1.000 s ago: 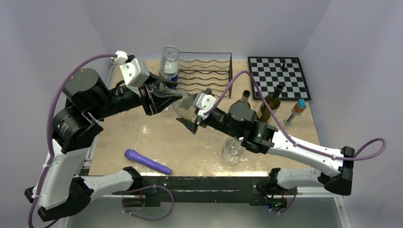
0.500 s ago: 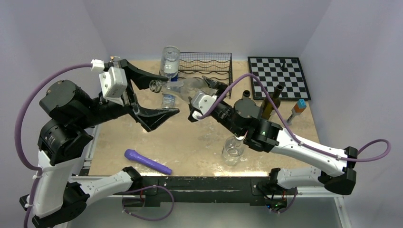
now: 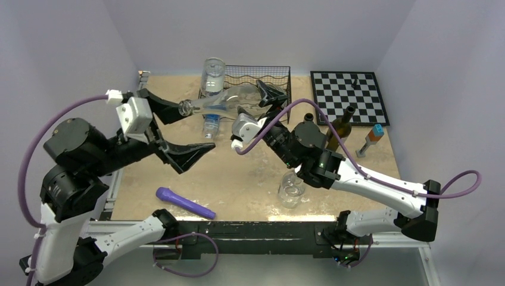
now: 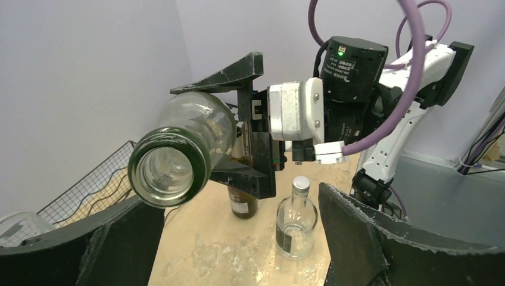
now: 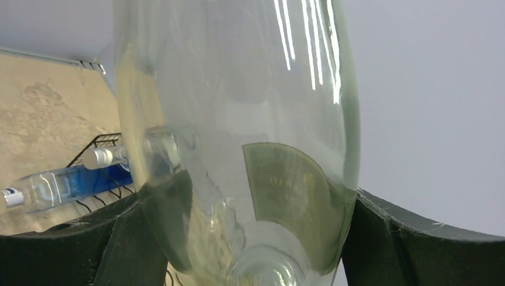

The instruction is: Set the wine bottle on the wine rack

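Glass wine bottle (image 3: pixel 217 102) passed to right tool (image 3: pixel 257 101).

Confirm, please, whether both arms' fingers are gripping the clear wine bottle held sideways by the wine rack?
Not both: the left wrist view shows only the right fingers gripping the clear wine bottle; the left fingers stand wide open. The rest is right.
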`<state>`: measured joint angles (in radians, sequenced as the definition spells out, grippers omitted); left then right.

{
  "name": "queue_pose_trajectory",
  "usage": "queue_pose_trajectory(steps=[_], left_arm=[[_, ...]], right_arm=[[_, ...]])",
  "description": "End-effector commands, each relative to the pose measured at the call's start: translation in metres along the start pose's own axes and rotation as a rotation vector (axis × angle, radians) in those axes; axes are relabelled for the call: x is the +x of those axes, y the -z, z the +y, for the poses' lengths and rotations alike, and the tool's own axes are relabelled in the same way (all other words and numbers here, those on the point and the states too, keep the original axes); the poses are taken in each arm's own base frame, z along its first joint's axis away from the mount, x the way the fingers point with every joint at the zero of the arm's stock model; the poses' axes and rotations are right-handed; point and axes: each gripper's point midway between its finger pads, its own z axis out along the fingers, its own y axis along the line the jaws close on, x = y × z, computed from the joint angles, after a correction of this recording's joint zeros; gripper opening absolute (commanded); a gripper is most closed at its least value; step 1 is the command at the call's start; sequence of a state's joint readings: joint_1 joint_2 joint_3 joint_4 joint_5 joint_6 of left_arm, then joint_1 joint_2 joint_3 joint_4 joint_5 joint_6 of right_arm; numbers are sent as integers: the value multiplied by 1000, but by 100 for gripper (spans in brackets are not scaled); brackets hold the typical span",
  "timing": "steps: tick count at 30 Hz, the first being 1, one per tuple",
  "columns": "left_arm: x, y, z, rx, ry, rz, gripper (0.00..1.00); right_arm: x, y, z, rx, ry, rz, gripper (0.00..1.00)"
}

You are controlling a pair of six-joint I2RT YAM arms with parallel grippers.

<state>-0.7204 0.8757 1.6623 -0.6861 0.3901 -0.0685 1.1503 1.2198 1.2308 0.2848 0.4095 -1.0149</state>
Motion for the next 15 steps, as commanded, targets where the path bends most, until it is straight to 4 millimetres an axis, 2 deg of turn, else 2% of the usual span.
queue_pose_trajectory(steps=[1,3,7,9,15], left_arm=[[-11,23,-1,-52,-11,-35,100],[-15,33,-5,-52,-28,-53,99],[-32,47,-7,-68,-65,-115,99],[-38,46,-1,-100,-64,-126,99],[-46,26,29,-232,23,-69,99]], right_arm=[[-46,15,-102,300,-61,-151,0],[-43,13,-97,269,-31,-141,0],[-21,6,-67,103,20,-73,0],[-10,8,-56,82,46,-65,0],[1,8,-49,107,181,-59,0]])
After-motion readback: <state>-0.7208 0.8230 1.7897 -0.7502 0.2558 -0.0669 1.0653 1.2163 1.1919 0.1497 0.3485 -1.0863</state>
